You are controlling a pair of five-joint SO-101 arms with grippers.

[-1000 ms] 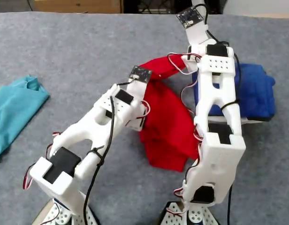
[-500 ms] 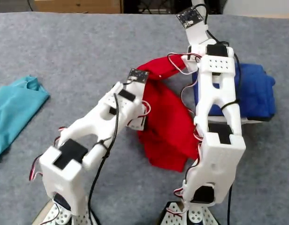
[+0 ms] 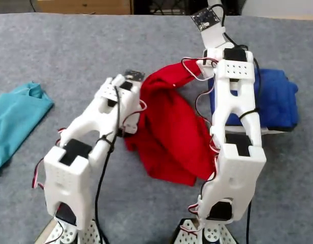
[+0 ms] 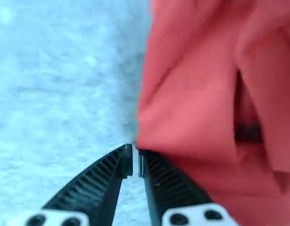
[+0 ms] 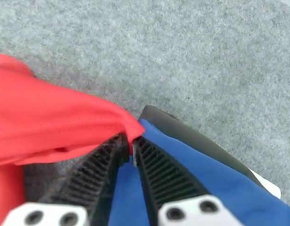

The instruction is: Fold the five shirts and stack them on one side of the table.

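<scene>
The red shirt (image 3: 171, 132) lies crumpled in the middle of the grey worktop (image 3: 70, 51), stretched between the two arms. The right gripper (image 5: 131, 143) has its jaws pressed together on a corner of the red cloth, held above the table at the far left corner of the blue shirt (image 3: 278, 101). The left gripper (image 4: 134, 156) has its jaws all but closed. The shirt's opposite edge meets their tips, so it seems to be pinching that edge, though the close, soft view leaves some doubt.

The task looks to be in its early to middle part. The blue shirt sits as a compact folded bundle on the right side of the worktop, which I take to be the start of the stack. I cannot tell whether it holds more than one garment. The red shirt is still loose and rumpled, not yet laid flat, so its folding has barely begun. The teal shirt (image 3: 17, 119) lies spread and unfolded at the far left edge, well apart from the arms, and is yet to be done.
</scene>
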